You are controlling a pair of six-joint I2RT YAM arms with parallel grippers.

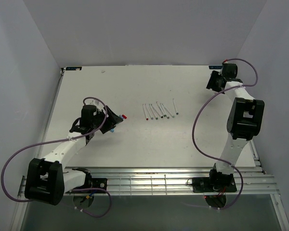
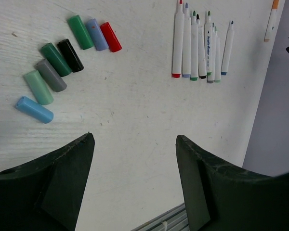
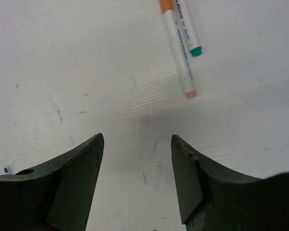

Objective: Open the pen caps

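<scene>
- at the near edge of the counter [image 1: 135,154] the bases of the left arm [image 1: 62,149] and the right arm [image 1: 233,144] are bolted side by side.
- the left hand [image 2: 135,183] is seen released over the left half of the counter. its two dark fingers [image 2: 62,183] are spread wide, and only bare counter is seen between them.
- just beyond that hand, to the left in its wrist view, eight loose pen caps [image 2: 62,62] are laid flat on the counter in a curved row, all off the pens.
- nearest in that row a light blue cap [image 2: 33,109] is found, followed by a mint cap [image 2: 38,87], a grey cap [image 2: 51,75], a dark green cap [image 2: 56,59] and a black cap [image 2: 70,55].
- at the far end of the row a green cap [image 2: 81,32], a pale blue cap [image 2: 97,34] and a red cap [image 2: 110,37] are packed side by side.
- farther off to the right, well apart from the caps, white pens [image 2: 197,45] are laid side by side with small coloured tips at their far ends.
- a lone pen [image 2: 270,24] is set apart to the right of that row.
- the right hand [image 3: 137,178] is held near the far right corner of the counter. it too is released, fingers apart, with nothing gripped.
- beyond it an orange-banded pen [image 3: 180,62] and a teal-ended pen [image 3: 185,21] are seen lying together, touching along their lengths.
</scene>
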